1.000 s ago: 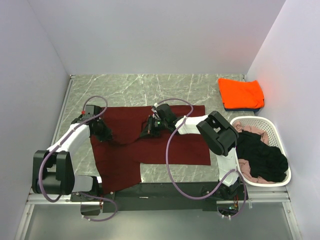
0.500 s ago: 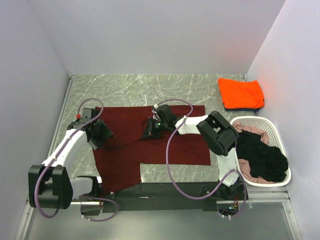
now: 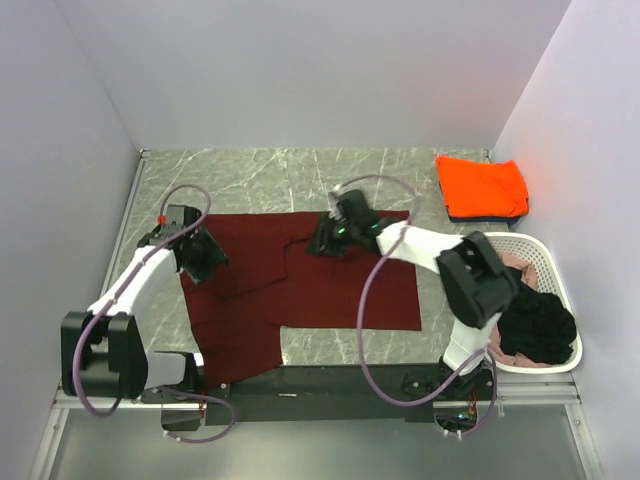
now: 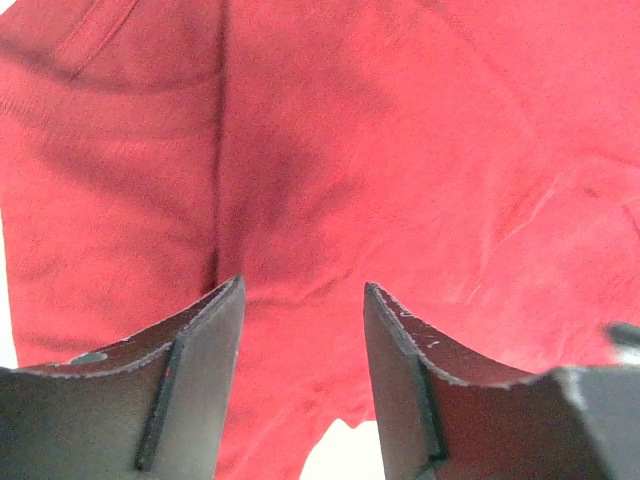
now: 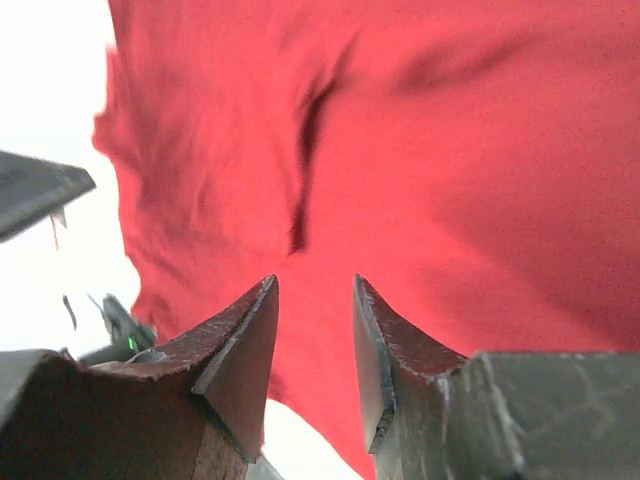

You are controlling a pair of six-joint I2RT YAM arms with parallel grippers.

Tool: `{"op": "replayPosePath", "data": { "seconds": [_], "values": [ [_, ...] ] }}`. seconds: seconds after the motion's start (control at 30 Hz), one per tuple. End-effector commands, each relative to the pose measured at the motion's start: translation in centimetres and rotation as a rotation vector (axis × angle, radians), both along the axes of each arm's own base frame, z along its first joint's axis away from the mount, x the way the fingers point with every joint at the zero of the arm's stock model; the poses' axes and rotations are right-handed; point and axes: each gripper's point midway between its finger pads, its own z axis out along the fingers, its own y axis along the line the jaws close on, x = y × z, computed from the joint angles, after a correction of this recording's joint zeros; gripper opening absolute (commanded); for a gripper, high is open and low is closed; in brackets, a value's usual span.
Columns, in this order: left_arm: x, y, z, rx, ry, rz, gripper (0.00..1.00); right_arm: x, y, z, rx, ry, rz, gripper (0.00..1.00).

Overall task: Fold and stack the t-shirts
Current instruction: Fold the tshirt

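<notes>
maroon t-shirt: spread flat mid-tabletop; 1 flap reaches the near edge
left tool: jaws apart, empty, over shirt's left edge
right tool: jaws apart, empty, over shirt's far edge
open room: bare strip beyond far edge
orange t-shirt: folded, far-right corner

Obstacles at right: basket, folded orange t-shirt.

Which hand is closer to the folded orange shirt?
The right hand: it is over the far edge of the maroon shirt, mid-table. The left hand is over that shirt's left edge, farther from the orange shirt.
</notes>
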Motion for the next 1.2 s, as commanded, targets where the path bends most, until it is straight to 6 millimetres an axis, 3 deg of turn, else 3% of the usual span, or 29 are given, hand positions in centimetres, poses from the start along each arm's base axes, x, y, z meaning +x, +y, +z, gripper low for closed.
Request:
{"op": "replayPosePath", "data": {
  "seconds": [0.0,0.13,0.2,0.27,0.3,0.33,0.47,0.67,0.7,0.77,1.03,1.17],
  "values": [
    [2.9,-0.2,0.9,0.006,-0.064,-0.031,0.55,3.8,-7.0,1.2,-0.048,-0.067,-0.150,0.43],
    [5.9,0.3,-0.1,0.043,-0.046,-0.032,0.52,6.5,-12.5,1.1,-0.087,-0.066,-0.264,0.42],
    [7.8,0.5,0.3,0.058,-0.063,-0.030,0.52,7.5,-14.3,1.0,-0.108,-0.064,-0.306,0.41],
    [8.8,0.7,-1.0,0.074,-0.018,-0.032,0.51,8.5,-16.3,0.8,-0.167,-0.064,-0.340,0.40],
    [10.1,0.7,-0.3,0.076,-0.038,-0.034,0.50,8.8,-16.7,0.7,-0.197,-0.073,-0.338,0.39],
    [10.4,0.7,-1.2,0.082,-0.010,-0.045,0.50,9.0,-17.1,0.5,-0.226,-0.080,-0.334,0.38],
    [13.1,2.4,-1.3,0.157,-0.012,-0.028,0.50,9.0,-16.2,0.5,-0.303,-0.132,-0.220,0.37],
    [15.2,5.0,-3.2,0.222,0.028,-0.003,0.50,9.2,-18.8,-0.9,-0.425,-0.107,-0.303,0.37],
    [15.3,6.6,-3.5,0.227,0.038,0.032,0.50,9.2,-19.2,-1.4,-0.433,-0.092,-0.312,0.37],
    [15.8,7.6,-4.4,0.232,0.056,0.046,0.50,9.1,-19.7,-2.3,-0.458,-0.066,-0.325,0.37],
    [16.4,9.9,-7.4,0.242,0.127,0.066,0.48,8.3,-22.6,-5.2,-0.539,0.053,-0.371,0.38],
    [16.2,11.1,-8.0,0.252,0.150,0.078,0.48,7.7,-25.1,-6.0,-0.556,0.112,-0.418,0.38]
  ]
}}
